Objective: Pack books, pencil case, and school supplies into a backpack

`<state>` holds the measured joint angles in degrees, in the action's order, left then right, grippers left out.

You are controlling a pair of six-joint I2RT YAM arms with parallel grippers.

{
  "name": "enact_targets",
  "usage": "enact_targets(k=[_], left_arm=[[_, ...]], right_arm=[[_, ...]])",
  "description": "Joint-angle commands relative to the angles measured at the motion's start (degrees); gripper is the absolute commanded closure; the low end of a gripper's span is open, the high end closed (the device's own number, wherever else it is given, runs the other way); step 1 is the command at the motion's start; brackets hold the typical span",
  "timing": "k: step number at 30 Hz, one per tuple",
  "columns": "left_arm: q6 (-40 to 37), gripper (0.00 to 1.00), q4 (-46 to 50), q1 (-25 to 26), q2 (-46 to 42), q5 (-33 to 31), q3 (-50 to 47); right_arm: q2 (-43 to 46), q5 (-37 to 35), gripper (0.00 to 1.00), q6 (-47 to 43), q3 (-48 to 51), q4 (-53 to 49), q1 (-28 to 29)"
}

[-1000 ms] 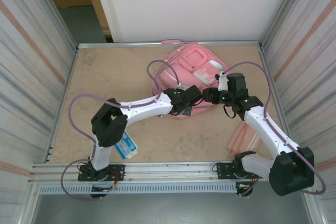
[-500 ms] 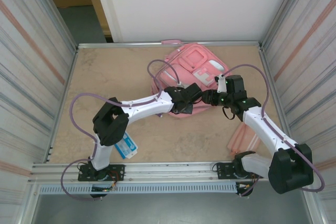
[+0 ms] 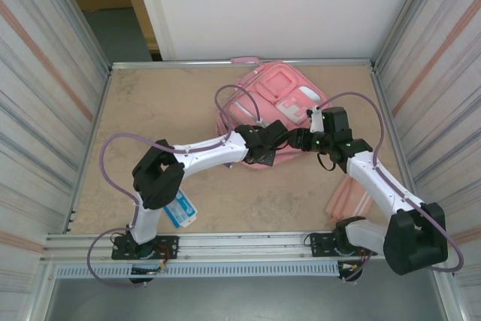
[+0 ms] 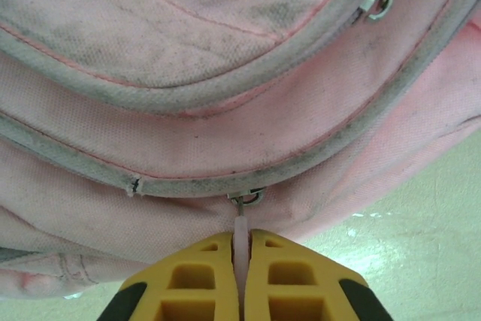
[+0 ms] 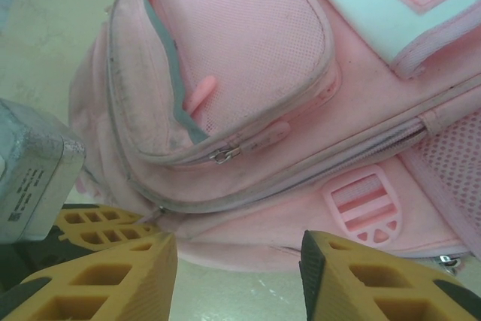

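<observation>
Seemingly limp and light, the large soft pink fabric backpack (image 3: 278, 92) lies flat, front pockets up, on the far right-of-centre part of the tan table (image 3: 150, 110). Its cloth is loosely woven, scuffed grey along the piped seams, and sags in folds at its near edge. It will probably bunch or slide rather than resist a pull.

Along that near edge runs a closed zip. A thin pale pink zipper pull tab (image 4: 240, 225) hangs from a small metal ring there. The left gripper (image 4: 240, 244) is clenched on this tab, its yellow fingers pressed together with the strip between them. The tab looks narrow and smooth, so it could slip out. A grip close to the ring seems safest.

Just to the right, the right gripper (image 5: 237, 261) hovers over the same near edge with its jaws released and nothing between them. The fabric beside the zip track, or the ridged plastic buckle (image 5: 362, 204) below the mesh pocket, looks like a fair place to brace the bag while the zip is drawn.

Well apart from the bag, a flat light blue printed pencil case (image 3: 183, 210) lies near the left arm's base. A flat pale pink ribbed book (image 3: 352, 197) lies near the right arm's base, partly under that arm.
</observation>
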<state>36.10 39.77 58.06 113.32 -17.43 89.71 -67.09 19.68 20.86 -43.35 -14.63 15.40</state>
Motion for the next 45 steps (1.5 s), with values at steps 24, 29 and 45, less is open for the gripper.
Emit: enact_targets(k=[24,29,45], left_arm=[[-16.8,1.0,-22.4,-2.3,-15.1,19.2,-13.4],[-16.9,1.0,-23.5,-2.1,-16.1,19.0,-14.0],[-19.8,1.0,-26.9,-1.4,-16.1,25.3,-14.7]], right_arm=[[-9.3,0.0,0.49,49.3,-2.8,7.2,7.5],[-9.0,0.8,0.51,55.7,0.5,8.3,7.6],[-7.6,-6.1,0.61,61.3,1.3,6.9,9.8]])
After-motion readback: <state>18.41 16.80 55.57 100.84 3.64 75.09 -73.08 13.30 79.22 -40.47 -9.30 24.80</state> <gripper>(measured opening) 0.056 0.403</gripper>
